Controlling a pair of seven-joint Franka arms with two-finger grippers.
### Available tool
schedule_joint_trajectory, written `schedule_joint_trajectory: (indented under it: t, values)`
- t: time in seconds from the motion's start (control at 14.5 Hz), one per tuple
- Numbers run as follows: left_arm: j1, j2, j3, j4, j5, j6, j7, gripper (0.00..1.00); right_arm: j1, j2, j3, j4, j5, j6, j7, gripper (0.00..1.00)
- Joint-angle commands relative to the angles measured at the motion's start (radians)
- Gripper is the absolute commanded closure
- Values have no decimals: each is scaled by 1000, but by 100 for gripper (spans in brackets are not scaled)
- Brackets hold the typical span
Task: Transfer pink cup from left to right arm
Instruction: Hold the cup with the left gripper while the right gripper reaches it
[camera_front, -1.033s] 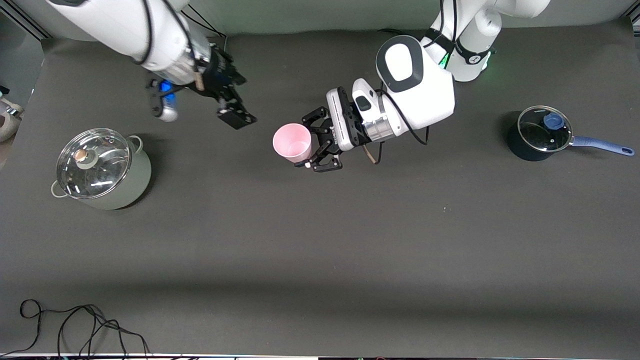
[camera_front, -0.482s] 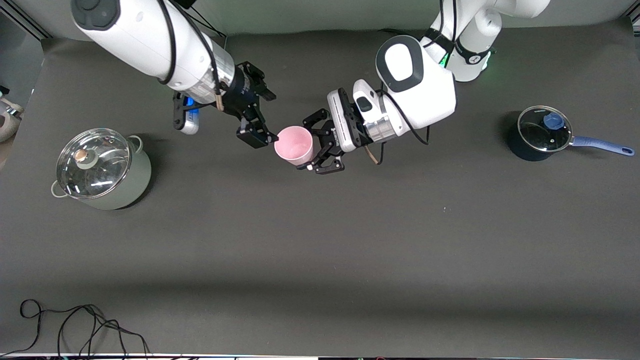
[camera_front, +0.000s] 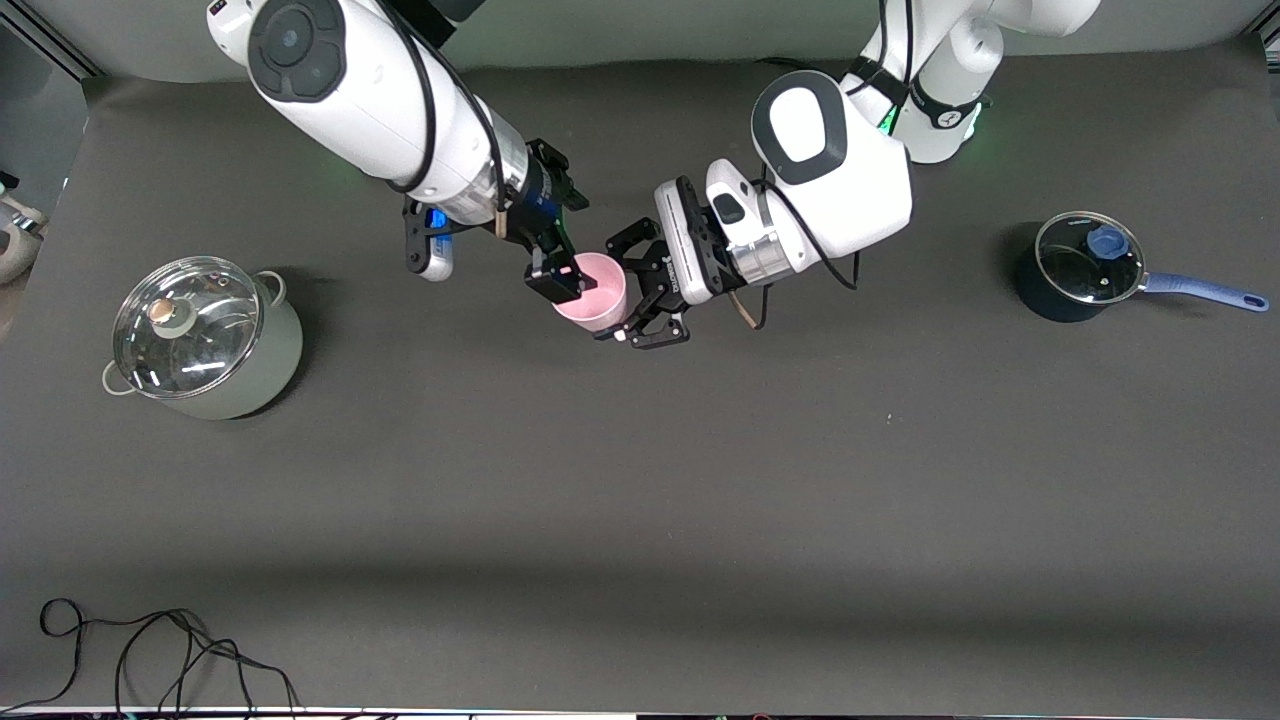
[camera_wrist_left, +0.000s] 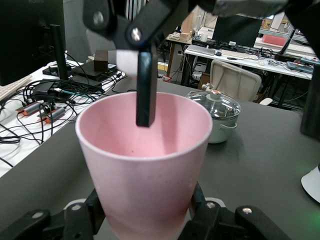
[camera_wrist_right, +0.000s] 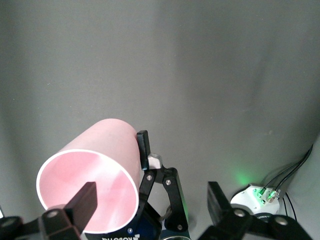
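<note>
The pink cup (camera_front: 600, 295) hangs roughly upright above the middle of the table, with my left gripper (camera_front: 607, 290) shut on its lower body. In the left wrist view the cup (camera_wrist_left: 145, 165) fills the middle, with the left gripper's fingers (camera_wrist_left: 95, 212) against its sides. My right gripper (camera_front: 562, 237) is open at the cup's mouth. One of its fingers (camera_front: 558, 283) reaches inside the rim and the other stays outside. The right wrist view shows the cup (camera_wrist_right: 107, 150) and that inner finger (camera_wrist_right: 82, 202), with the right gripper (camera_wrist_right: 150, 200) spread wide.
A pale green pot with a glass lid (camera_front: 205, 340) stands toward the right arm's end of the table and also shows as the pot (camera_wrist_left: 215, 115). A dark blue saucepan with lid (camera_front: 1085, 265) stands toward the left arm's end. A loose black cable (camera_front: 150, 650) lies near the front edge.
The right arm has swung in toward the cup, and one of its fingers now sits inside the mouth. The left arm and the cup have barely moved.
</note>
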Motion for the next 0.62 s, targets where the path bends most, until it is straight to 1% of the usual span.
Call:
schedule_joint_trajectory:
  t: [0.0,0.07,0.14,0.28,0.55]
  values:
    - [-11,-10,1,-8,-19,19,-2,50,7,19,-11,42,12,-8,20,51]
    - [-11,-10,1,-8,-19,19,-2,50,7,19,-11,40,12,-8,14,79]
    - [-11,-10,1,-8,-19,19,-2,50,7,19,-11,42,10,-8,1,100]
    - [-11,-10,1,-8,-19,19,-2,50,6,17,-11,42,10,-8,-38,100]
    - [-11,-10,1,-8,-19,19,-2,49,7,19,-13,39,7,-8,-46,100]
